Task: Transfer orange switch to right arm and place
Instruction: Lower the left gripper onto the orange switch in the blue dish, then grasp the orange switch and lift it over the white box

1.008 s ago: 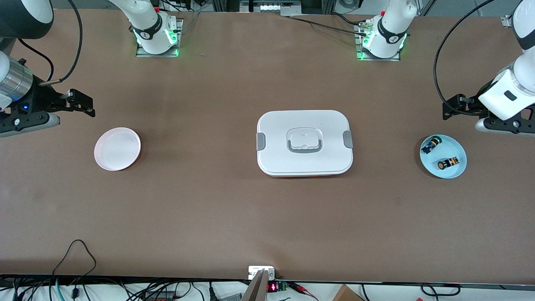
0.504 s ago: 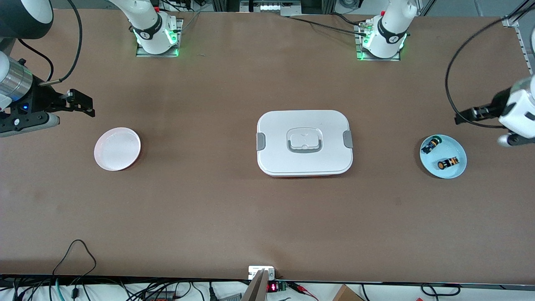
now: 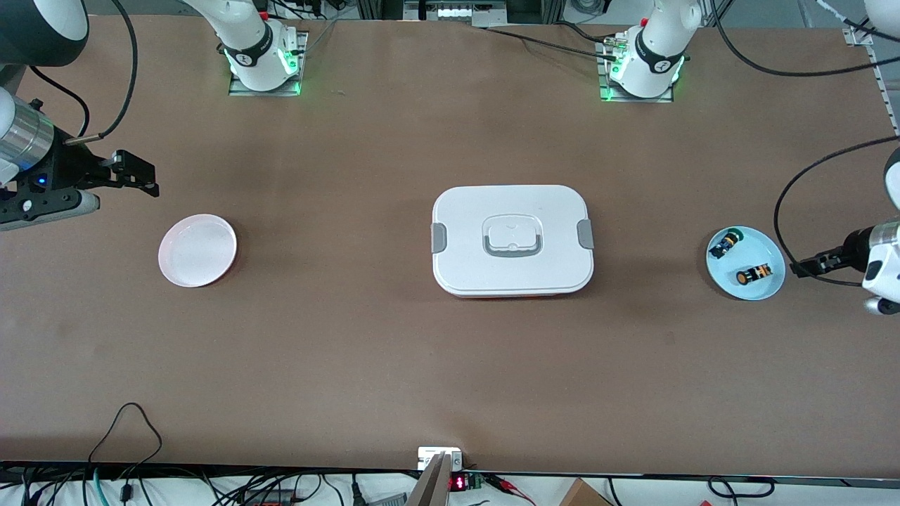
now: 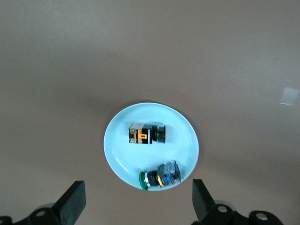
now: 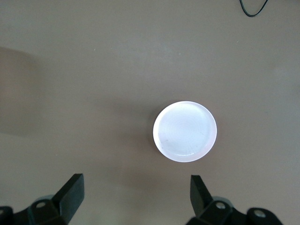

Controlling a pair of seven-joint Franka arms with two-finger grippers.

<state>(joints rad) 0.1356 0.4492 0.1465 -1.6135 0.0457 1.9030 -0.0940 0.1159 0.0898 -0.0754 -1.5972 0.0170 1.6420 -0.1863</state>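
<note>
The orange switch (image 3: 754,274) lies on its side on a light blue plate (image 3: 765,247) at the left arm's end of the table. A green-capped switch (image 3: 724,243) lies on the same plate. In the left wrist view the orange switch (image 4: 146,134) and the green-capped one (image 4: 160,175) lie on the plate (image 4: 183,149). My left gripper (image 3: 807,267) is open and empty, over the table just beside the plate (image 4: 138,202). My right gripper (image 3: 143,178) is open and empty, over the table near a pale pink plate (image 3: 197,250), and waits (image 5: 136,194).
A white lidded container (image 3: 512,240) with grey clips stands at the table's middle. The pale pink plate (image 5: 185,131) is empty. Cables lie along the table edge nearest the front camera.
The left arm has swung down the front view, carrying its gripper from over the table by the plate's rim nearest the bases to beside the plate. The right arm has not moved.
</note>
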